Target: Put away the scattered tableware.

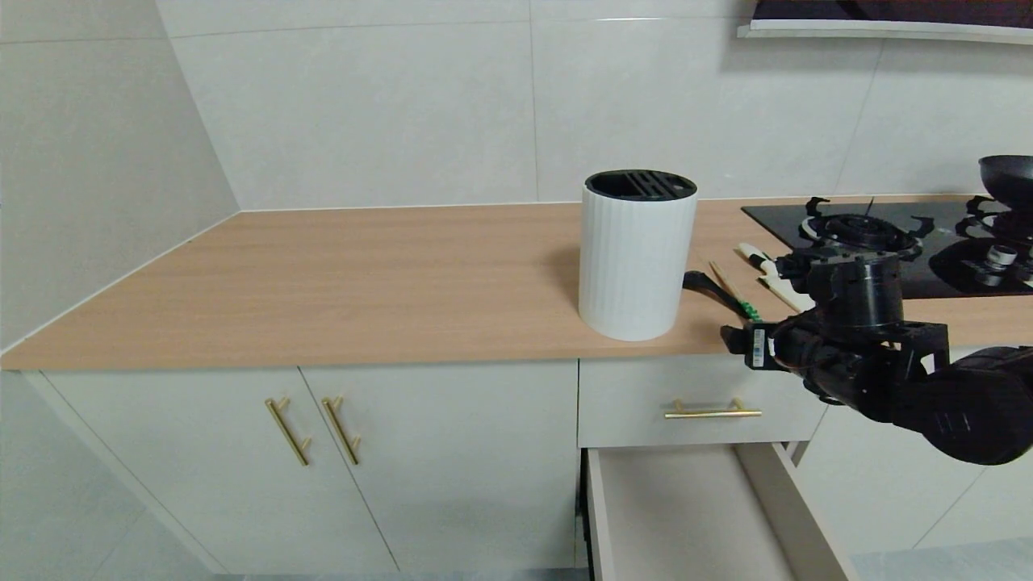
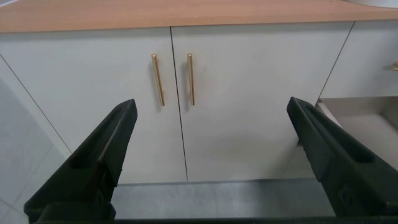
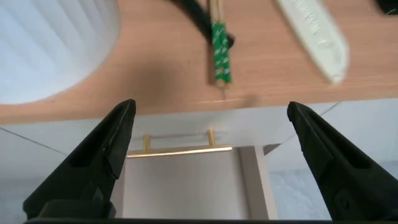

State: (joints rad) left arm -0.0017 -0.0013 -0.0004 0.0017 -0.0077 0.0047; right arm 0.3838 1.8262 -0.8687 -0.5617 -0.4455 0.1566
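Right gripper (image 3: 210, 107) spread wide at counter (image 3: 280, 81) edge; green-tipped chopstick (image 3: 219, 46) just beyond, untouched.

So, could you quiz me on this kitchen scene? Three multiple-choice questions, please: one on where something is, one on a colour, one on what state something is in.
1. Where is the green-tipped stick relative to the white holder?
A. Inside it.
B. On the counter beside it, on the stove side.
C. Leaning upright against it.

2. What colour are the cabinet handles?
A. Black.
B. White.
C. Gold.

3. The lower drawer is:
A. Pulled out.
B. Shut.
C. Full of plates.

Answers:
1 B: the stick lies flat on the wood between holder and stove.
2 C: both door bars are gold.
3 A: the drawer's bare inside shows from above.
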